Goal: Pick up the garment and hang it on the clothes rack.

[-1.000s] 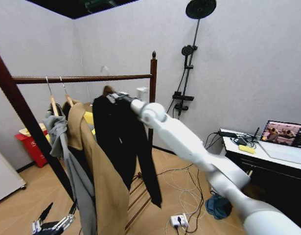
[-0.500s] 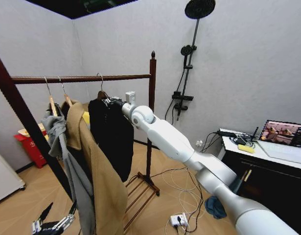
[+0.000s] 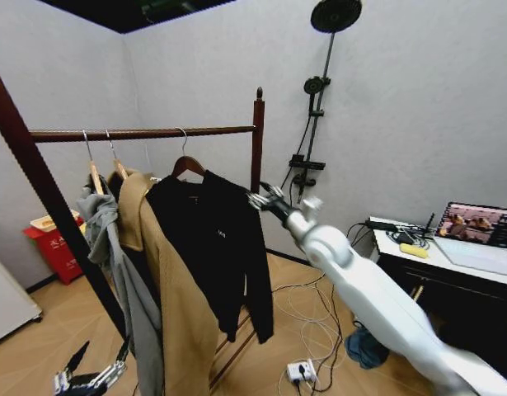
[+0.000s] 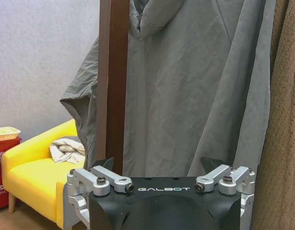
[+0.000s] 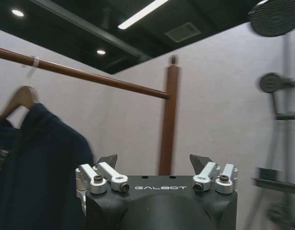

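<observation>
Garment (image 3: 216, 247): black long-sleeved jacket with small white chest lettering, hanging on a wooden hanger (image 3: 187, 166) whose metal hook sits over the top bar of the clothes rack (image 3: 154, 132), toward the bar's right end near the knob-topped post. It hangs just right of a long tan coat (image 3: 175, 305) and a grey hoodie (image 3: 113, 256), overlapping the coat; in the right wrist view the jacket shoulder (image 5: 37, 158) and hanger (image 5: 20, 98) show beneath the bar (image 5: 104, 79). Right gripper (image 3: 265, 198) is just beside the jacket's right shoulder, apart from the cloth, jaws spread and holding nothing; the right wrist view confirms a clear gap between the 2 fingertips (image 5: 108, 160). Left gripper (image 3: 88, 375) is parked well above the floor, facing the grey hoodie (image 4: 195, 86) and a rack post (image 4: 112, 81); jaws spread, empty. Judgement: the hang appears done, since the hook bears the load with no gripper contact. Handling notes: the fabric looks soft and limp, light, likely to drape and swing from any single hold, and sleeves could snag on neighbouring coats. The hanger is the only stiff part, so the best hold would be at the hanger neck or shoulder bar just under the hook, not on the cloth. Risk: a nudge to the shoulder could tilt the hanger or slide it along the bar.
</observation>
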### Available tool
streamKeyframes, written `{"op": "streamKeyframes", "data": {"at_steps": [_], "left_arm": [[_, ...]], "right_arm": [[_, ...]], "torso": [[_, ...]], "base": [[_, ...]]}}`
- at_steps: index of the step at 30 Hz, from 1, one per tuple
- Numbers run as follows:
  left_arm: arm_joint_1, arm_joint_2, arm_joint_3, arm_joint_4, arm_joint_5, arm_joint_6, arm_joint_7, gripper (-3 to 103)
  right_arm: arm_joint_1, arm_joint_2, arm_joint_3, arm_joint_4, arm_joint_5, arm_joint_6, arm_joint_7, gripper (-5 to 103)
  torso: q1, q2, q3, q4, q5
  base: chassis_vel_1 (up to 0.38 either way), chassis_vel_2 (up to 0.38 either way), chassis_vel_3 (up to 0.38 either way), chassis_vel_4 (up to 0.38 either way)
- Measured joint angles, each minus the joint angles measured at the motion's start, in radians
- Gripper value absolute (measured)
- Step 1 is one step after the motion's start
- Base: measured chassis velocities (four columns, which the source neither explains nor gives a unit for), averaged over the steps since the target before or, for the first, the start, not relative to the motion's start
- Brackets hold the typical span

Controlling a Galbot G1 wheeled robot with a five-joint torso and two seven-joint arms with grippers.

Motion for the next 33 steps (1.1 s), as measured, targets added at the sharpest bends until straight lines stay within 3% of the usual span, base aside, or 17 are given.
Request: {"op": "streamKeyframes", "data": {"at_steps": [1,2,3,5,8,10,11,12,14,16,18,22,25,33], "left_arm": [[0.0,0.0,0.0,0.0,0.0,0.0,0.0,100],[0.0,0.0,0.0,0.0,0.0,0.0,-0.001,100],[0.0,0.0,0.0,0.0,0.0,0.0,-0.001,100],[0.0,0.0,0.0,0.0,0.0,0.0,-0.001,100],[0.0,0.0,0.0,0.0,0.0,0.0,-0.001,100],[0.0,0.0,0.0,0.0,0.0,0.0,0.0,100],[0.0,0.0,0.0,0.0,0.0,0.0,0.0,100],[0.0,0.0,0.0,0.0,0.0,0.0,0.0,100],[0.0,0.0,0.0,0.0,0.0,0.0,0.0,100],[0.0,0.0,0.0,0.0,0.0,0.0,0.0,100],[0.0,0.0,0.0,0.0,0.0,0.0,0.0,100],[0.0,0.0,0.0,0.0,0.0,0.0,0.0,100],[0.0,0.0,0.0,0.0,0.0,0.0,0.0,100],[0.0,0.0,0.0,0.0,0.0,0.0,0.0,100]], "right_arm": [[-0.08,0.005,0.062,0.026,-0.017,0.006,0.009,88],[-0.284,0.039,0.211,0.08,-0.068,0.042,0.029,93],[-0.284,0.039,0.211,0.08,-0.068,0.042,0.029,93],[-0.518,0.111,0.38,0.121,-0.139,0.106,0.035,99],[-0.62,0.159,0.451,0.132,-0.165,0.142,0.031,100],[-0.779,0.299,0.524,0.153,-0.217,0.219,0.027,100],[-0.779,0.299,0.524,0.153,-0.217,0.219,0.027,100],[-0.854,0.377,0.532,0.162,-0.231,0.258,0.027,100],[-0.927,0.444,0.518,0.168,-0.259,0.306,0.026,100],[-0.951,0.463,0.504,0.171,-0.273,0.323,0.024,100],[-1.025,0.501,0.424,0.184,-0.309,0.358,0.006,100],[-1.064,0.518,0.362,0.179,-0.358,0.375,-0.024,100],[-1.07,0.55,0.306,0.155,-0.461,0.403,-0.044,100],[-1.086,0.556,0.3,0.148,-0.483,0.443,-0.068,100]], "torso": [[0.0,0.0,0.0,0.0003,0.0],[0.0,0.0,0.0,0.0004,0.0009],[0.0,0.0,0.0,0.0004,0.0009],[0.0,0.0,0.0,0.0,-0.0002],[0.0,0.0,0.0,-0.0002,0.0005],[0.0,0.0,0.0,0.0003,-0.0002],[0.0,0.0,0.0,0.0003,-0.0002],[0.0,0.0,0.0,-0.0001,0.0002],[0.0,0.0,0.0,-0.0001,-0.0003],[0.0,0.0,0.0,0.0001,-0.0004],[0.0,0.0,0.0,0.0004,-0.0004],[0.0,0.0,0.0,0.0002,-0.0004],[0.0,0.0,0.0,0.0003,-0.0001],[0.0,0.0,0.0,0.0002,-0.0001]], "base": [[0.0,0.0,0.0,0.0],[0.0,0.0,0.0,0.0],[0.0,0.0,0.0,0.0],[0.0,0.0,0.0,0.0],[0.0,0.0,0.0,0.0],[0.0,0.0,0.0,0.0],[0.0,0.0,0.0,0.0],[0.0,0.0,0.0,0.0],[0.0,0.0,0.0,0.0],[0.0,0.0,0.0,0.0],[0.0,0.0,0.0,0.0],[0.0,0.0,0.0,0.0],[0.0,0.0,0.0,0.0],[0.0,0.0,0.0,0.0]]}}
